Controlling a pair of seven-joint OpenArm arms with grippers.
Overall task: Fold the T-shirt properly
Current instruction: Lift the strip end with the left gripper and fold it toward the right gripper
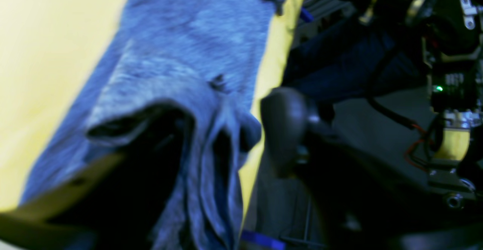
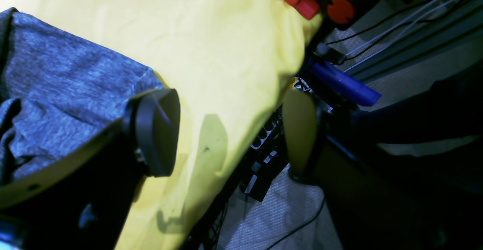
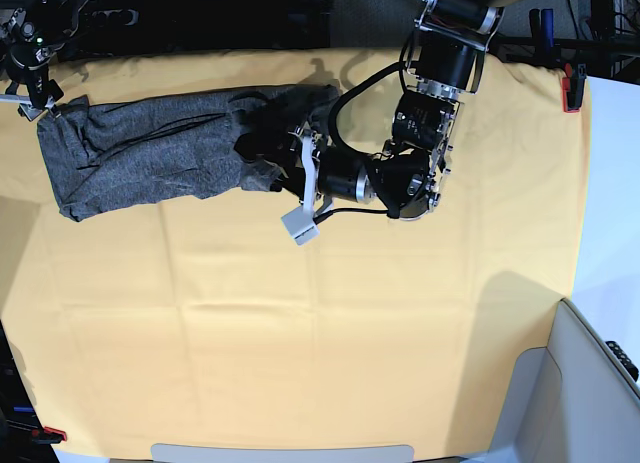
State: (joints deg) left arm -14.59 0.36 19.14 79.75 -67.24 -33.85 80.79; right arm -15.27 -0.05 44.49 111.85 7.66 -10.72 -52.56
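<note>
Left wrist view: my left gripper point(image 1: 211, 137) is standing with its jaws spread, one dark finger point(image 1: 283, 129) clear on the far side, while a bunched fold of the T-shirt point(image 1: 196, 54) is draping between the jaws and over the near one. Whether the cloth is bearing on both fingers I cannot tell; the frame is blurred. Right wrist view: my right gripper point(image 2: 230, 129) is holding its jaws wide apart, gripping nothing, one finger beside the shirt's edge and the other past the table's edge. Base view: the T-shirt is lying as a long folded band across the far left part of the yellow-orange table cloth point(image 3: 330, 323), my left gripper at its inner end and my right gripper at its outer end.
</note>
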